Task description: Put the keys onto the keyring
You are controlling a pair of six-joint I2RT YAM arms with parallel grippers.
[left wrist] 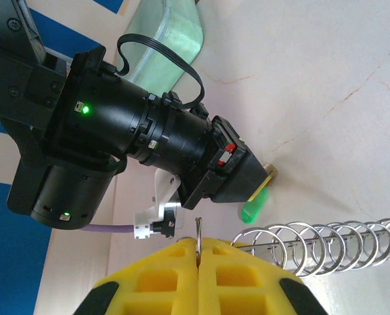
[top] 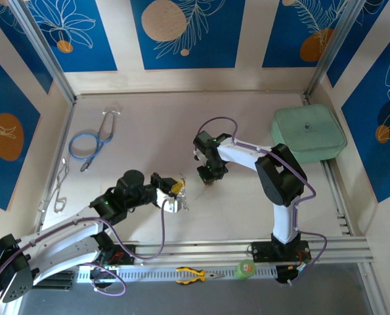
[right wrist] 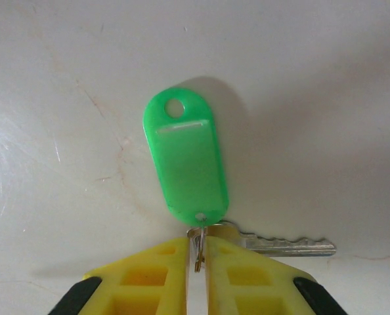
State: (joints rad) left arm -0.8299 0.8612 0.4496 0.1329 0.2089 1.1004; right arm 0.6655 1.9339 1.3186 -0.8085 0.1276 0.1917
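Note:
My right gripper [right wrist: 196,241] points down at the table, part open around the small split ring of a key [right wrist: 287,246]. The silver key carries a green plastic tag [right wrist: 185,161] that lies flat on the table. In the top view the right gripper [top: 207,176] sits mid-table. Just left of it, my left gripper [top: 173,191] is shut on one thin metal ring [left wrist: 198,231] of the keyring. The keyring's row of silver rings [left wrist: 326,244] hangs toward the front. From the left wrist, the green tag [left wrist: 253,207] peeks out under the right gripper [left wrist: 266,181].
A blue-tubed stethoscope [top: 90,141] and silver wire clips [top: 58,190] lie at the left. A pale green lidded box [top: 308,133] stands at the back right. Yellow-handled pliers [top: 196,274] and a green tape roll [top: 245,268] rest on the front rail.

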